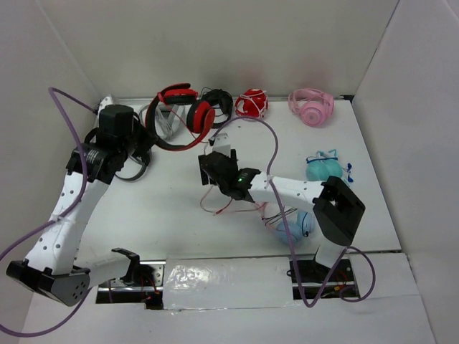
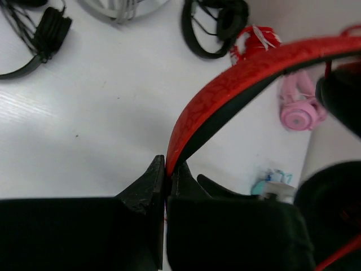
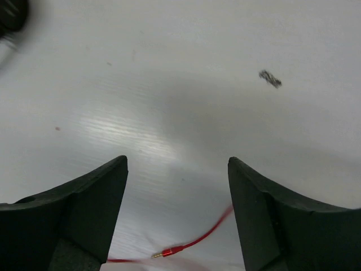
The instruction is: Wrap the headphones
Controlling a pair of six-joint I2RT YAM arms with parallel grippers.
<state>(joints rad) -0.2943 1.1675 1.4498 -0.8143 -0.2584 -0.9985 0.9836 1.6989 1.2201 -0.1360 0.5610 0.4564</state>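
Note:
The red headphones (image 1: 183, 115) hang above the back left of the table, earcups to the right. My left gripper (image 1: 147, 137) is shut on their black-and-red headband (image 2: 225, 93), pinched between the fingertips in the left wrist view. Their thin red cable (image 1: 222, 208) trails down to the table near my right gripper (image 1: 209, 166). The right gripper is open and empty above the white table. The cable's red plug (image 3: 169, 251) lies on the table between and just below its fingers (image 3: 96, 197).
Black headphones (image 1: 219, 100), a compact red pair with white cord (image 1: 252, 104) and a pink pair (image 1: 312, 106) lie along the back. A black headset (image 1: 133, 168) lies at left. Teal headphones (image 1: 326, 168) and a blue pair (image 1: 294, 223) sit at right.

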